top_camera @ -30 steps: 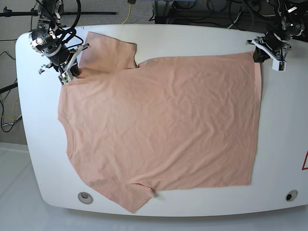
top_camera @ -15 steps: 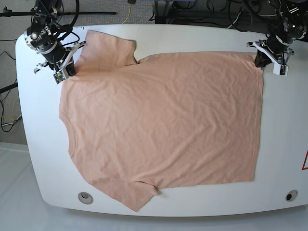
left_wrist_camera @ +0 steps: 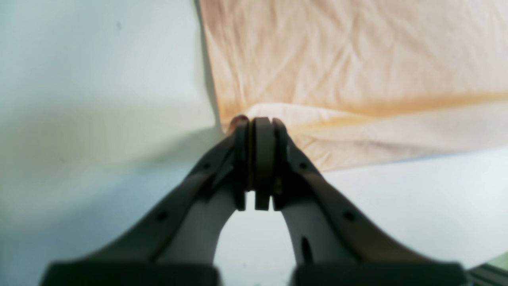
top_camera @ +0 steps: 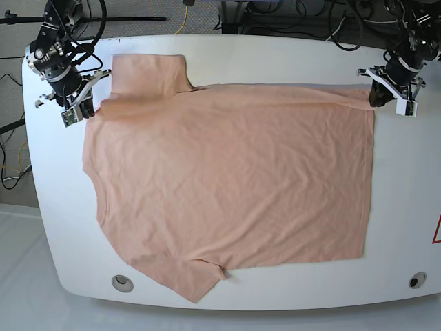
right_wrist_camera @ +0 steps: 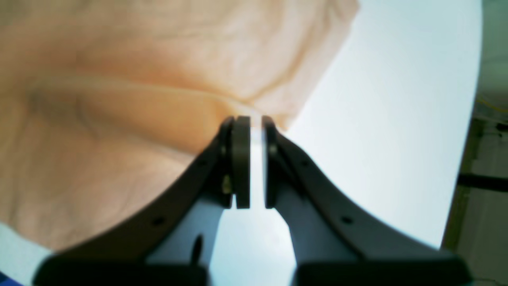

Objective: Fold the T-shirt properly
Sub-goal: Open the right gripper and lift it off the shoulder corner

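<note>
A white table [top_camera: 406, 207] with rounded corners bears the T-shirt [top_camera: 227, 186], spread flat across most of it; cables and stands crowd the far edge. The left gripper [left_wrist_camera: 254, 121], at far right, pinches the shirt's corner with jaws pressed together. At far left, the right gripper [right_wrist_camera: 250, 119] has fingers [right_wrist_camera: 241, 159] a narrow slit apart at the shoulder fabric; whether it grips cannot be told.

Peach T-shirt [top_camera: 227, 186], wrinkled, spread flat across white table, top corners lifted

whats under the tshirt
The white table, bare around the T-shirt on every side in the base view. Whatever lies beneath the cloth itself is covered; no bulge shows, only light wrinkles.
</note>
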Robot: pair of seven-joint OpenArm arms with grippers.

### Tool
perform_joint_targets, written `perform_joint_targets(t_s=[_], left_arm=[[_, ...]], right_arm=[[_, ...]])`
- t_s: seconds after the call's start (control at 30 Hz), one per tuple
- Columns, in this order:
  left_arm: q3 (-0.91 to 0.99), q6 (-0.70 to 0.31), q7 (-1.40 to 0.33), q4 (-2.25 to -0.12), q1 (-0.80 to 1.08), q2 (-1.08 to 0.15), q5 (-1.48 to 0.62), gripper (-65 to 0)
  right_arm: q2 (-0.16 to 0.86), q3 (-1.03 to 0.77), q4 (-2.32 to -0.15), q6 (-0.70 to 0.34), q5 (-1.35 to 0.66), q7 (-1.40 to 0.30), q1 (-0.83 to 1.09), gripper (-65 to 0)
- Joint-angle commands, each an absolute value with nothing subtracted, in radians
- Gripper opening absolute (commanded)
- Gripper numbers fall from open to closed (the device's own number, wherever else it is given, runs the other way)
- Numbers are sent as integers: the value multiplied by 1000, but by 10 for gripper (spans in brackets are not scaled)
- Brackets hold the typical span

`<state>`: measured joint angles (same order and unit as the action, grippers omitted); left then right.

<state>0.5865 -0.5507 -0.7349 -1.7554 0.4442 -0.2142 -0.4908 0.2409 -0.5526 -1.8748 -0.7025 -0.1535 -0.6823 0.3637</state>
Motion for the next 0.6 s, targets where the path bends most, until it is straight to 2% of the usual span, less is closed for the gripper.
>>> perform_joint_targets(t_s=[0.0, 0.57], left_arm=[[595, -549, -725, -1761, 424, -227, -499, -650], [589, -545, -728, -1732, 271, -229, -490, -650]], right_arm=[[248, -553, -1894, -698, -159, -662, 355, -600], [215, -537, -1900, -698, -156, -661, 242, -642]])
